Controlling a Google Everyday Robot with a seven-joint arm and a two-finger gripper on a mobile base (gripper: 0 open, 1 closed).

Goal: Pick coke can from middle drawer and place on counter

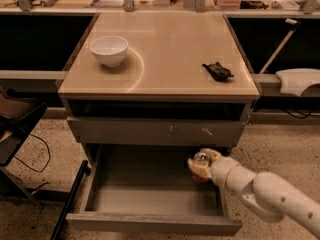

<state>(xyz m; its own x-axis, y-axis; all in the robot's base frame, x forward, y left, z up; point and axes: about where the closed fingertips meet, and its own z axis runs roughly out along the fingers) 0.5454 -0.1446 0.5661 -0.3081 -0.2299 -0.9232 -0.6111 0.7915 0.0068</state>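
The middle drawer [150, 199] is pulled open below the scratched drawer front, and its grey tray is bare. My gripper [202, 165] reaches into the drawer's right side from the lower right. It is shut on the coke can [200, 178]. The can's silver top shows between the cream fingers and a strip of red shows below them. The can is held near the drawer's right wall, just under the drawer front above. The beige counter [165, 54] is the cabinet top above.
A white bowl [109, 49] stands on the counter's left rear and a small black object [216, 71] lies at its right. A dark chair [15, 129] and cables are on the floor to the left. A white device [297, 80] sits on the ledge to the right.
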